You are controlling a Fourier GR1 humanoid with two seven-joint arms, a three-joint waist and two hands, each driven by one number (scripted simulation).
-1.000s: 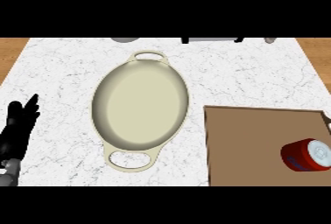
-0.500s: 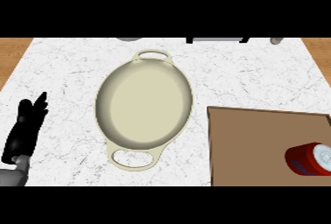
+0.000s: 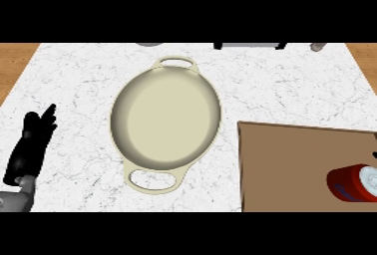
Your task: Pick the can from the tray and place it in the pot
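A red can (image 3: 355,184) with a pale lid stands upright on the brown tray (image 3: 294,164) at the lower right, cut by the view's right edge. The cream oval pot (image 3: 166,117) with two loop handles sits in the middle of the marble counter and holds nothing. My left hand (image 3: 29,144) rests open at the lower left, fingers straight and pointing up, well apart from the pot. Only a dark tip of my right hand shows at the right edge, above the can.
Grey and dark objects (image 3: 250,45) line the counter's far edge. Wooden floor (image 3: 15,64) shows beyond the counter's left and right sides. Bare marble (image 3: 294,84) lies between pot and tray.
The view has shifted: pot, tray and can sit further right in the picture, and more of my left hand shows. The can stands in the same spot on the tray.
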